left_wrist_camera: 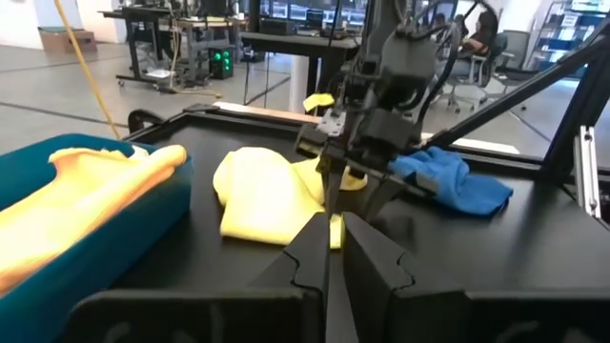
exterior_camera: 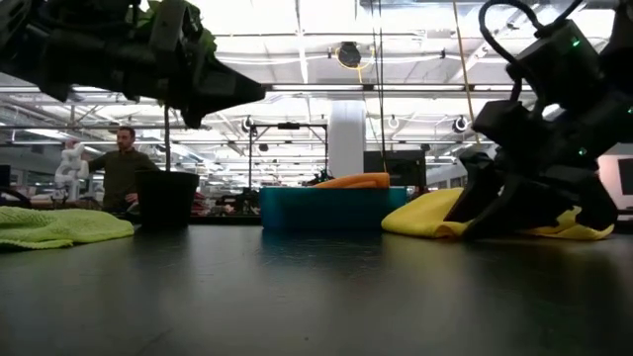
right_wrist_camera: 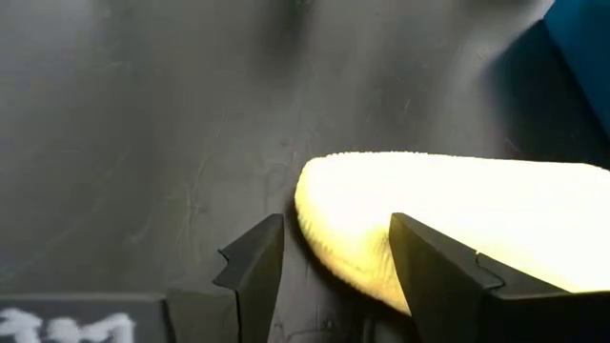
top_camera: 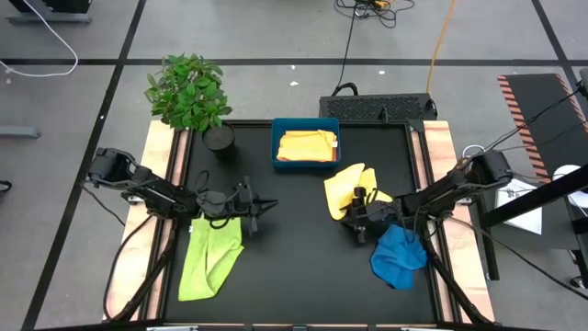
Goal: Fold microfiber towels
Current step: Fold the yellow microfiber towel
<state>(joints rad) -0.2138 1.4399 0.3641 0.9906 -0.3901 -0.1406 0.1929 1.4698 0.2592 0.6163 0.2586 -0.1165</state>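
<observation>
High view. Nearest item: lime green towel (top_camera: 211, 257), on the black table (top_camera: 294, 276), well apart from the teal tray (top_camera: 306, 164), on my left arm's side. My left pincer (top_camera: 265, 204) hangs just off that towel's upper edge, fingers nearly together, holding nothing. Blue towel (top_camera: 399, 255): crumpled, diagonally away from the tray on the right arm's side. Pale yellow towel (top_camera: 349, 188): just beside the tray's right corner. My right pincer (top_camera: 354, 219) sits at that towel's edge. In the tray: folded golden yellow towel (top_camera: 307, 145). Potted plant (top_camera: 191, 92) just left of the tray.

Low view. Golden yellow cloth (exterior_camera: 353, 182) shows above the tray's rim.

Left wrist view. My left fingers (left_wrist_camera: 367, 272) stand narrow, empty.

Right wrist view. My right fingers (right_wrist_camera: 250, 272) stand wide, one over the pale yellow towel's rounded edge, not closed on it.
</observation>
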